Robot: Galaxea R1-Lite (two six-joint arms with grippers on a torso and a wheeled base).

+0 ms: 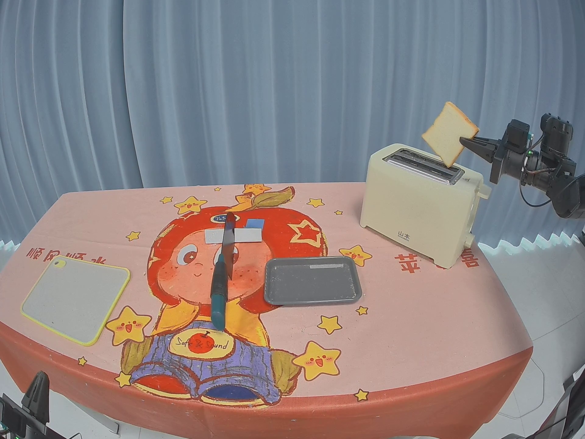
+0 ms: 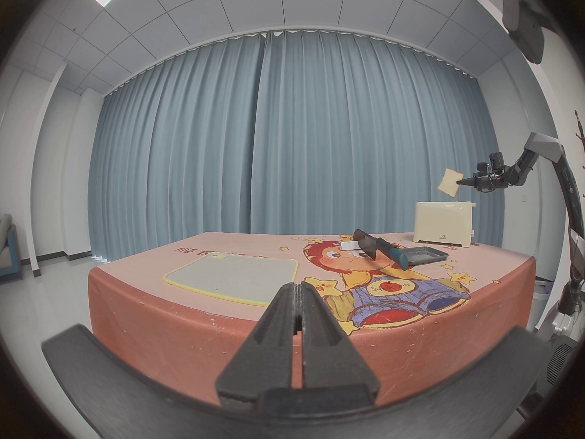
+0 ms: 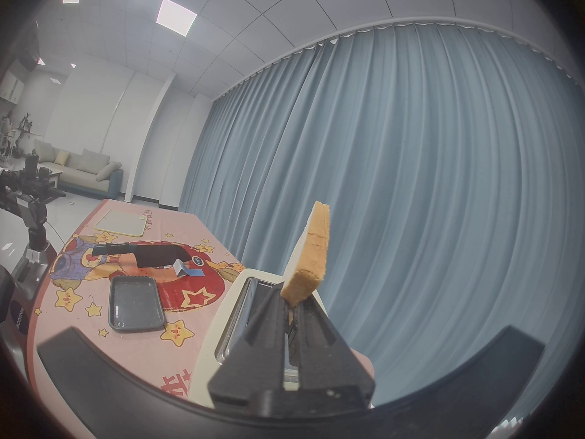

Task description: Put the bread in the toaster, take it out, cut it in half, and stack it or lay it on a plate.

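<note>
Bread (image 1: 450,133), one pale square slice with a brown crust, hung tilted just above the toaster (image 1: 420,208), with one corner pinched in the right tool (image 1: 468,142). From its untoasted look, the loading step seemed to be in hand. Next, the slice would need turning upright and lining up with a narrow slot before being lowered. Nearest, the left tool (image 2: 298,297) sat closed and empty before the table (image 1: 426,330) edge. On the cartoon-printed cloth lay a flat grey cutting board (image 1: 76,297) with a yellow rim, a dark-bladed knife (image 1: 220,272) with a teal handle, and a shallow grey tray (image 1: 312,280). Farthest stood the smooth, boxy cream toaster
</note>
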